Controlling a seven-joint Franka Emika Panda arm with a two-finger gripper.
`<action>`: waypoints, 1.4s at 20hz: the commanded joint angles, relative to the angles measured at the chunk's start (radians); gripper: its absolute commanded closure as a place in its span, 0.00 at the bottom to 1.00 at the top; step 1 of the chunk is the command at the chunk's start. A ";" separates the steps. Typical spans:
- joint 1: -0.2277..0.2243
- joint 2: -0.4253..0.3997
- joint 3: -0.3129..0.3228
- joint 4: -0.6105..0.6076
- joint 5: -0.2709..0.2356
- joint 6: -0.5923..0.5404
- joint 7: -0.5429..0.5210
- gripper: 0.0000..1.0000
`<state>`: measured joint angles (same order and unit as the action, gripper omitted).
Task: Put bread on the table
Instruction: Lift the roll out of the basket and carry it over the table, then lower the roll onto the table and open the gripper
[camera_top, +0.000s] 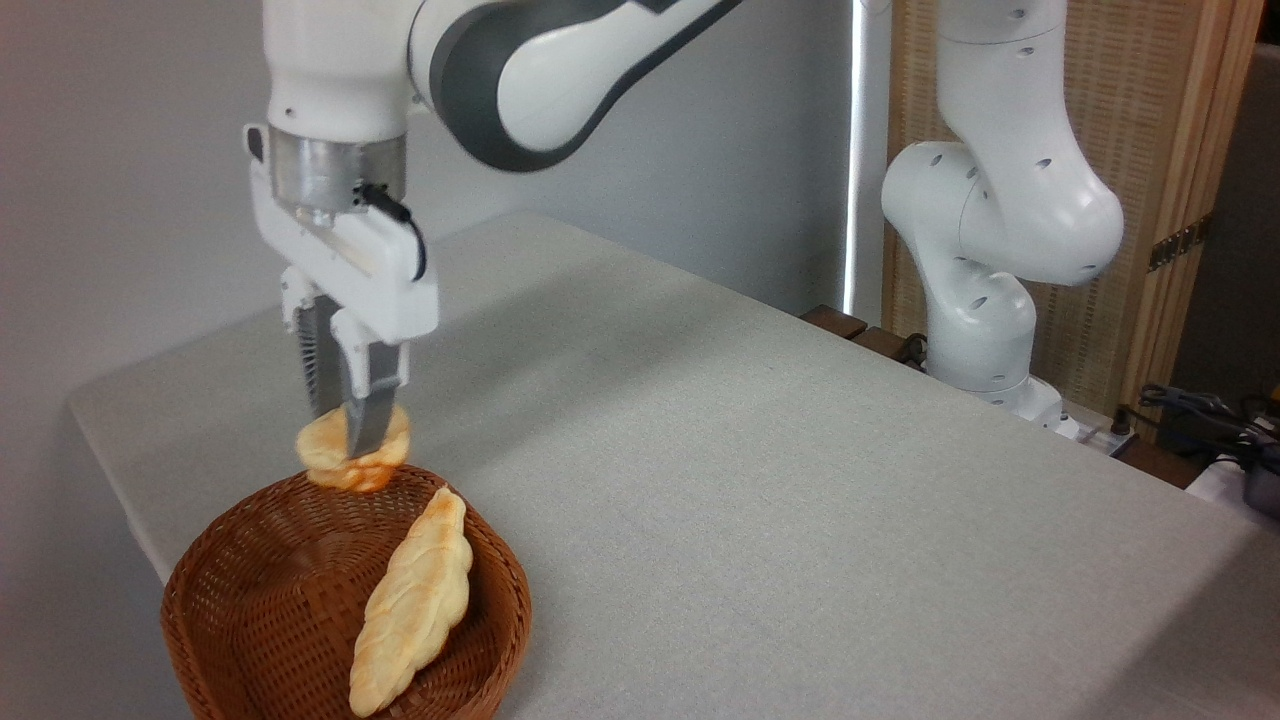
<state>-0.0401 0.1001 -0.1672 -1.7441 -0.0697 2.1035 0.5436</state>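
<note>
Camera view: the fingers (352, 425) are clamped on the bread (352, 452), a small round bun held in the air just above the far rim of the wicker basket (250, 610), where a longer braided loaf (415, 603) lies. The lift looks done; left is setting the bun down in the basket.

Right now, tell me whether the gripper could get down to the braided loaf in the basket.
Probably not yet. The gripper is shut on the bun, so its fingers are occupied. Otherwise the way looks free: the braided loaf lies uncovered, leaning on the rim of the open basket, just below.
</note>
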 joint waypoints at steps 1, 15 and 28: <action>0.000 -0.126 0.003 -0.122 -0.019 -0.046 0.006 0.51; -0.064 -0.171 -0.020 -0.284 -0.007 -0.129 -0.004 0.39; -0.057 -0.138 -0.008 -0.272 -0.008 -0.120 -0.008 0.00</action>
<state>-0.0955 -0.0370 -0.1853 -2.0340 -0.0715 1.9941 0.5433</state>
